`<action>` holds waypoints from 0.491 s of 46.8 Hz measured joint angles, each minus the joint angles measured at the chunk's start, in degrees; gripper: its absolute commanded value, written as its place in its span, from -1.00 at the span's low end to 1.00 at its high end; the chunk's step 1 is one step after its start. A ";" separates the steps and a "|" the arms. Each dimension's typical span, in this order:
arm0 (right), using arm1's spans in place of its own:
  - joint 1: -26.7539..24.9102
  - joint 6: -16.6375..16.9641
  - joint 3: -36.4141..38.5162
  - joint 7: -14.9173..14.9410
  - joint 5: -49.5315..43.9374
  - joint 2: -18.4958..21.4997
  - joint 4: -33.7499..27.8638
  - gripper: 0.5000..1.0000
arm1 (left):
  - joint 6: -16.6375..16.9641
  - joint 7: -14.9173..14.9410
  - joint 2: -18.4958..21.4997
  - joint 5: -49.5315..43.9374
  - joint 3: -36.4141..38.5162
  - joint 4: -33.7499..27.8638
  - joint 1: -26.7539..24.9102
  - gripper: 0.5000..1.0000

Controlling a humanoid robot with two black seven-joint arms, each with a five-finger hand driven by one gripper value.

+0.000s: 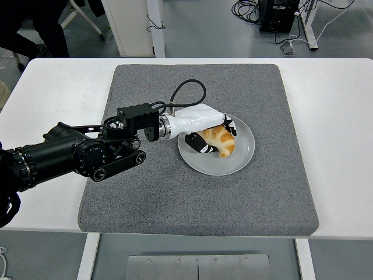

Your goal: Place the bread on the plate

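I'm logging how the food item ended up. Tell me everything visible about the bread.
The bread is a golden-orange, croissant-like piece with paler patches, lying on the round grey plate, near its centre. The left hand is closed around its upper and left sides, hiding part of it. The plate sits on a grey mat.

My arm [76,153] was black and jointed, my left hand [201,125] wore a white shell with black fingers [198,146], and a black cable [186,92] looped behind the wrist.

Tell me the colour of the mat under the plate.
Speckled dark grey mat, seen best in the head view; the plate on it is light grey.
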 measured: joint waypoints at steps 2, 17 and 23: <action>0.00 0.01 0.00 0.00 0.00 0.00 0.00 1.00 | -0.05 -0.27 0.00 -0.07 -0.02 -0.07 -0.04 0.91; 0.00 0.03 0.00 0.01 0.00 0.00 0.00 1.00 | -0.06 -4.09 0.60 -0.05 -0.35 -1.60 -0.30 0.91; 0.00 0.01 0.00 0.01 0.00 0.00 0.00 1.00 | -0.02 -5.60 1.23 -1.24 -0.95 -2.34 -0.78 0.91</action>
